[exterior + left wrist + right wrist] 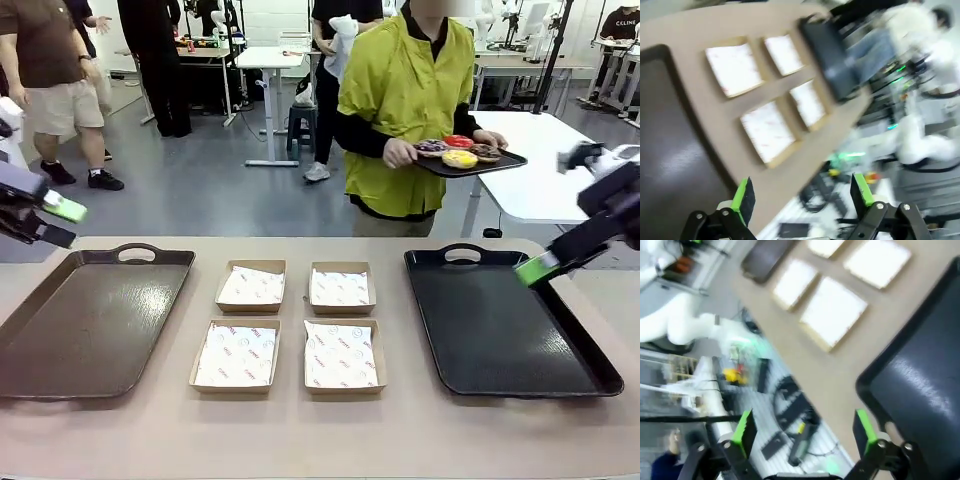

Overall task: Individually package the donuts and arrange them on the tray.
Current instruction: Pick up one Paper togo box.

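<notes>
cardboard boxes (250, 264): square, paper-lined | donuts (459, 158): ringed, iced | black tray (500, 340): glossy

My front camera is looking across the table (300, 440) at the person (405, 100) opposite. My wrist cameras are looking down from high up, both sharing its four cardboard boxes (236, 355) and black tray (510, 330).

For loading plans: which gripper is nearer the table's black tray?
Right. The right gripper hangs at the black tray's right rim; the left gripper is by the brown tray's far-left corner.
</notes>
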Tool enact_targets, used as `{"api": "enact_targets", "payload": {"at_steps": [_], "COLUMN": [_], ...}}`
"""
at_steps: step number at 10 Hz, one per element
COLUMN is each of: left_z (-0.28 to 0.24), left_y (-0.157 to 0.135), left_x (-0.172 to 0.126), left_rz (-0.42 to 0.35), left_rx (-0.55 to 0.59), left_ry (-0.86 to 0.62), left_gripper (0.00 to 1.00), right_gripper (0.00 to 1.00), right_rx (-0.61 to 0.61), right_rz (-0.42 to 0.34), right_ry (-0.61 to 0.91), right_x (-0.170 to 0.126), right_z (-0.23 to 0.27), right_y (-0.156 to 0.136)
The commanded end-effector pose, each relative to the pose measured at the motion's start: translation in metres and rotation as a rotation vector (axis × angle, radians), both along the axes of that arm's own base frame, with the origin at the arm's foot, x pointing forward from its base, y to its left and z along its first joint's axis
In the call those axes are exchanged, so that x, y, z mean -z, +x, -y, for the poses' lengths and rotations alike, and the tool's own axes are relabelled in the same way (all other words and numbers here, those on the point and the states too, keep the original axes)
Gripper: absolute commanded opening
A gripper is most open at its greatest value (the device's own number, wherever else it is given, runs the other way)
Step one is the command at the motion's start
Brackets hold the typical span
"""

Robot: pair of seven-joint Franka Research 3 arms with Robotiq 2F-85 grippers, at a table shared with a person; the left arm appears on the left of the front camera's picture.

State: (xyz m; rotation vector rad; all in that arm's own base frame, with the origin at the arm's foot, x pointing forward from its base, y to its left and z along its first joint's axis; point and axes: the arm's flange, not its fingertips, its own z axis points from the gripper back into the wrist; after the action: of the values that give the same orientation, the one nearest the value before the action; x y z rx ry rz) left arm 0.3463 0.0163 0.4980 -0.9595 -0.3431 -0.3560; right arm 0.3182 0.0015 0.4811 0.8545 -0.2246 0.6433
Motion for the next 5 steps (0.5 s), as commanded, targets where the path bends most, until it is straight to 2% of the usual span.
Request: {"api": "enact_targets", "payload": {"at_steps": [1,3,5], "left_z": [-0.029,-0.073,-0.1], "left_y": [0.013,0.016,0.01], "left_x": [0.017,0.038,0.051], "left_rz": [-0.201,-0.307,-0.349], "left_rx": [-0.056,-0.094,-0.066], "left_ry": [-0.252,-0.312,-0.399], "left_gripper": [1.0,1.0,1.0], "right_gripper": [1.0,1.0,1.0], "right_rx": [0.063,0.072,0.082], "right_rz": [-0.301,-0.406,-0.448], "right_ry": [0.317,0.38,0.431], "right_x": [0.016,0.038,0.054], "right_z": [0.037,0.077,0.109], "right_y": [0.025,0.034,0.035]}}
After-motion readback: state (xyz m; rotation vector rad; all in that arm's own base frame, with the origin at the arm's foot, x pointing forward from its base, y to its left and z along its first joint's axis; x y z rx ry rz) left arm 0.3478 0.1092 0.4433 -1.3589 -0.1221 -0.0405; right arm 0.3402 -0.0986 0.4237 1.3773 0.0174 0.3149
